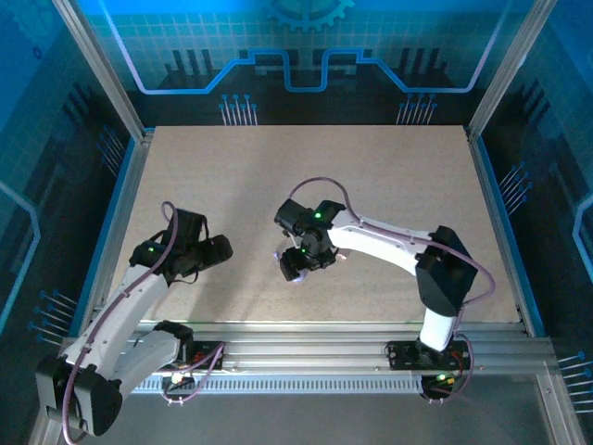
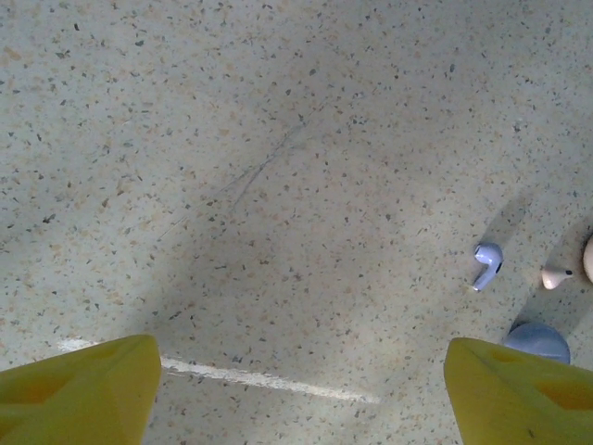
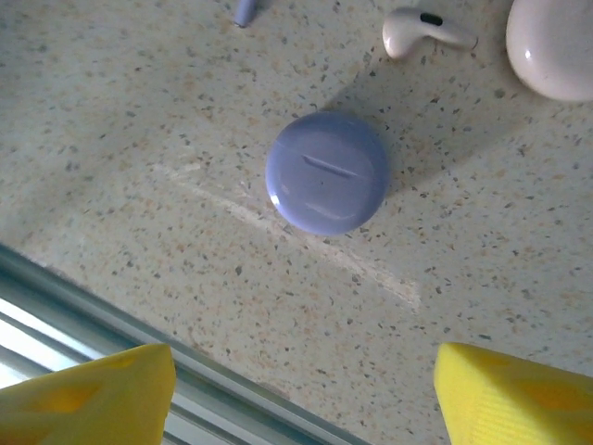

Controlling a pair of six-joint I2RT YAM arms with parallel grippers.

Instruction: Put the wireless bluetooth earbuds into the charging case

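Earbuds (image 2: pixel 486 264) lie loose on the worktop (image 2: pixel 278 139) near the shut lilac case (image 3: pixel 326 172). Left pincer (image 2: pixel 296 394) and right pincer (image 3: pixel 301 399) gape empty. Likely the reaching step; next, that case needs grasping.

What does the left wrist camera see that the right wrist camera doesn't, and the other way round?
Left wrist view's extra: the whole lilac earbud lying on the table, and the left fingers, wide apart. Right wrist view's extra: the metal rail at the table's edge, the purple case seen whole and closed, and the right fingers, also apart. Shared: the purple case, the pale pink earbud, part of the pale pink case, and the white streak on the speckled table.
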